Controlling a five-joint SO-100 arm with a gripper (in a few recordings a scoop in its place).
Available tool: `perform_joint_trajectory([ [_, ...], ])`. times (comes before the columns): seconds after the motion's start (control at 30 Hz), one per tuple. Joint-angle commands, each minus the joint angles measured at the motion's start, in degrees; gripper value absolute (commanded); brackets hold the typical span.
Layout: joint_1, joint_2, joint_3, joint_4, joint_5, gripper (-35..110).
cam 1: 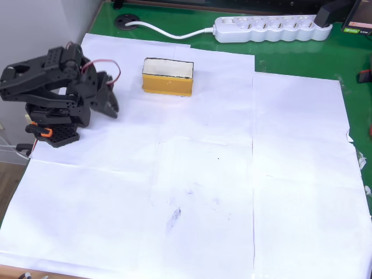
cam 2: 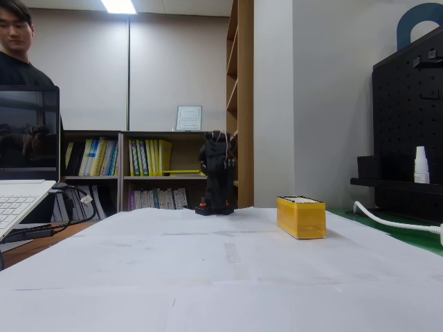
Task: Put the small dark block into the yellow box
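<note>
Overhead view: your black gripper [cam 1: 110,104] sits left of the rectangular mustard-yellow box [cam 1: 168,77], apart from it.
Gripper: you'll find its fingers together, empty.

No readable text anywhere on the table.

The framed sheet [cam 2: 188,118] on the bookcase is too small to read, the book spines [cam 2: 118,158] along the shelf blur out, and the white bottle [cam 2: 420,165] on the pegboard shelf carries no label that can be made out. The power strip [cam 1: 272,28] shows no legible marking either.
</note>
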Motion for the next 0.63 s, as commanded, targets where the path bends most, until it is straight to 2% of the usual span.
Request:
perform_joint_trajectory([
  [0.0,-0.18,-2.46,-1.41,2.11,0.18,0],
  [0.23,3.34,-4.48,-11.6,-7.47,-3.87,0],
  [0.6,2.55,-5.19,-11.78,-2.81,-3.96,0],
])
